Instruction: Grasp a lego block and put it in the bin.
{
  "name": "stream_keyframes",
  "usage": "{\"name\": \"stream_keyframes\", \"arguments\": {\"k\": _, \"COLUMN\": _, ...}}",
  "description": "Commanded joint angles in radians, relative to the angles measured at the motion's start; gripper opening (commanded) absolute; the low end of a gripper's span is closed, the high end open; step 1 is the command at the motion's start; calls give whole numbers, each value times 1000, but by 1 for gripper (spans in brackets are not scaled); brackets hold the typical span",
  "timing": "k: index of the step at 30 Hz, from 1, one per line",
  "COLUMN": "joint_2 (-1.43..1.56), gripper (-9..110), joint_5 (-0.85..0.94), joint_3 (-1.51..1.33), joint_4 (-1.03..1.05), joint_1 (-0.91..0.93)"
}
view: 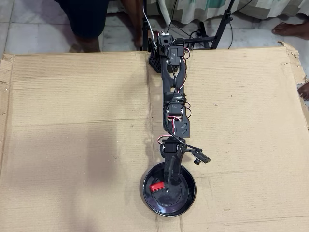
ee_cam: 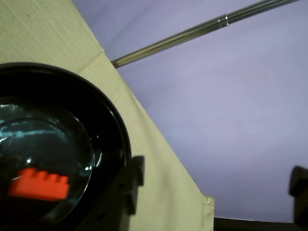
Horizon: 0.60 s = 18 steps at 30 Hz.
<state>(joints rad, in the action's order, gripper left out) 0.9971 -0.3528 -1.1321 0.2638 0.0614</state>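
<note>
Gripper (view: 170, 186) with jaws spread wide and empty above the bin (view: 189, 199), the lego block (view: 156, 186) lying released inside it: withdraw straight upward, clear of the rim.

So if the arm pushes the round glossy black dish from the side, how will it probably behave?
The round glossy black dish would probably slide rather than tip, because it is shallow and wide and sits flat on the cardboard sheet. It looks stiff, so it should not bend. The small red plastic brick lying loose on its shiny inner surface may skid a little.
</note>
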Motion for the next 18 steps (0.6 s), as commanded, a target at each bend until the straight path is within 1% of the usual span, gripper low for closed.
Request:
{"name": "stream_keyframes", "arguments": {"k": 1, "joint_2": 29, "gripper": 34, "joint_5": -5, "joint_3": 38, "joint_4": -2, "joint_1": 9}}
{"name": "stream_keyframes", "arguments": {"k": 5, "joint_2": 123, "gripper": 34, "joint_5": -5, "joint_3": -71, "joint_4": 44, "joint_1": 3}}
{"name": "stream_keyframes", "arguments": {"k": 9, "joint_2": 322, "gripper": 34, "joint_5": 9, "joint_3": -284, "joint_4": 94, "joint_1": 2}}
{"name": "stream_keyframes", "arguments": {"k": 13, "joint_2": 526, "gripper": 34, "joint_5": 9, "joint_3": -528, "joint_4": 83, "joint_1": -9}}
{"name": "stream_keyframes", "arguments": {"k": 18, "joint_2": 713, "gripper": 34, "joint_5": 9, "joint_3": -756, "joint_4": 83, "joint_1": -23}}
